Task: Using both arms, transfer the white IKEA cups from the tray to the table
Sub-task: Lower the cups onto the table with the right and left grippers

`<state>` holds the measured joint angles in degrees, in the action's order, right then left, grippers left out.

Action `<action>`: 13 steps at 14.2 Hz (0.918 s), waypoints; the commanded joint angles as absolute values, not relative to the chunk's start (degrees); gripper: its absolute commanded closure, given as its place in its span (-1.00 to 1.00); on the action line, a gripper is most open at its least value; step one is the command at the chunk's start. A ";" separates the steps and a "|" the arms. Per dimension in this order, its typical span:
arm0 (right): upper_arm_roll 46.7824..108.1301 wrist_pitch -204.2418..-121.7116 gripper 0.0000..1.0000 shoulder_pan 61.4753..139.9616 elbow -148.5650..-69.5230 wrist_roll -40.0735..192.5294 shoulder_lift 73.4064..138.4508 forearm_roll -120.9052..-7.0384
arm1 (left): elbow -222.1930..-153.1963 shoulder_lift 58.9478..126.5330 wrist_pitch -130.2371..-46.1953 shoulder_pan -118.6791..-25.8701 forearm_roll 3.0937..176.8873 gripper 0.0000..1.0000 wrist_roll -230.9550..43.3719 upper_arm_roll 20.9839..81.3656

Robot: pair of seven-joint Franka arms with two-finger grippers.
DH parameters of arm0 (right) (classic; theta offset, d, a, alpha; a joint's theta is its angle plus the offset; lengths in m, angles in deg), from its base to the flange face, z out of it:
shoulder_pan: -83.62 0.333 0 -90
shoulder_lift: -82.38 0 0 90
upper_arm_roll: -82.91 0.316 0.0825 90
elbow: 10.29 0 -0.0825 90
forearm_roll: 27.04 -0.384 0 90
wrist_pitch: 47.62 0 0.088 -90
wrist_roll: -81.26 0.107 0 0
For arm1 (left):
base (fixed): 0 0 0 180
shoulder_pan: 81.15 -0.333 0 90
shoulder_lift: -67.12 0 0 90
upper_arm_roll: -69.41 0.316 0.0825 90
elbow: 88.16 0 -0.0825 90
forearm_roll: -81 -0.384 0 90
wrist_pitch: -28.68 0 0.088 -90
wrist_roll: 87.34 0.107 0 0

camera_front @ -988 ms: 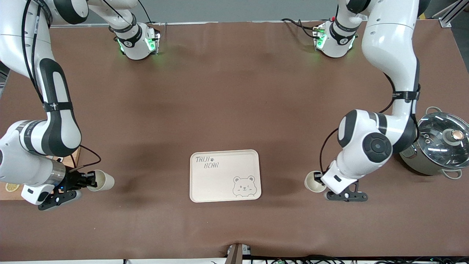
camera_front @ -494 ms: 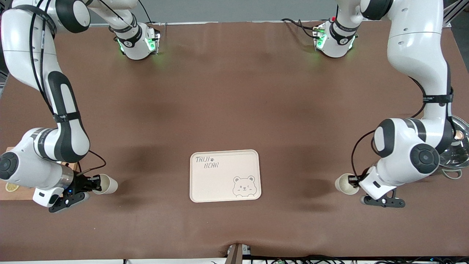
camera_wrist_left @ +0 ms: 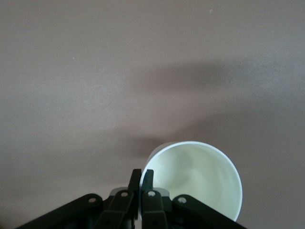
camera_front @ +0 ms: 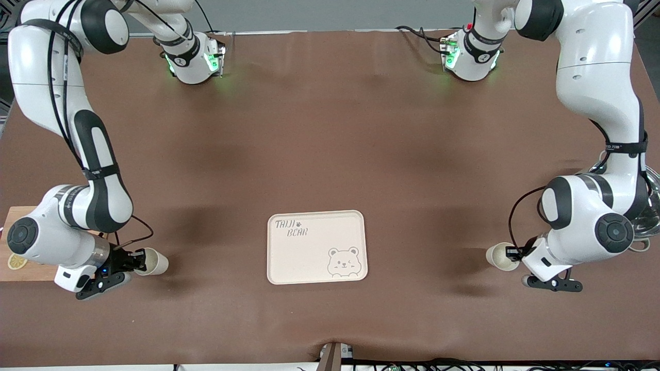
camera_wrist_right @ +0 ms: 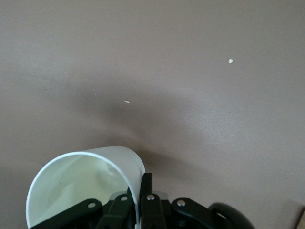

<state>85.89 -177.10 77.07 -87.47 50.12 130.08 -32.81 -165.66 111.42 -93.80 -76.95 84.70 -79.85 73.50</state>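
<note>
My right gripper [camera_front: 135,260] is shut on the rim wall of one white IKEA cup [camera_front: 155,263], held tilted low over the table toward the right arm's end, beside the bear-printed tray [camera_front: 309,257]. In the right wrist view the gripper [camera_wrist_right: 140,179] pinches this cup [camera_wrist_right: 81,186] with one finger inside the rim. My left gripper [camera_front: 515,253] is shut on the rim wall of the other cup [camera_front: 501,256], low over the table toward the left arm's end. In the left wrist view the gripper [camera_wrist_left: 142,174] pinches that cup [camera_wrist_left: 195,183] the same way.
A steel pot with a glass lid [camera_front: 650,219] stands at the left arm's end, mostly hidden by the left arm. A wooden board [camera_front: 26,274] with a lemon slice [camera_front: 17,262] lies at the right arm's end. The tray holds nothing.
My left gripper has carried its cup away from the tray toward the left arm's end. My right gripper has shifted its cup slightly toward the tray and the front camera.
</note>
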 commanded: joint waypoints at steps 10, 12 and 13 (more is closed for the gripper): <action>86.77 -179.45 1.00 76.15 -87.28 48.30 131.42 -33.98 | -165.59 113.70 -96.03 -77.90 84.25 1.00 -80.22 73.02; 86.77 -179.45 1.00 76.15 -87.28 48.30 131.42 -33.98 | -165.59 113.79 -96.03 -77.90 84.43 0.71 -80.22 73.02; 86.77 -179.46 0.82 76.24 -87.28 48.39 131.42 -33.98 | -165.59 113.79 -96.03 -77.90 84.34 0.58 -80.22 73.02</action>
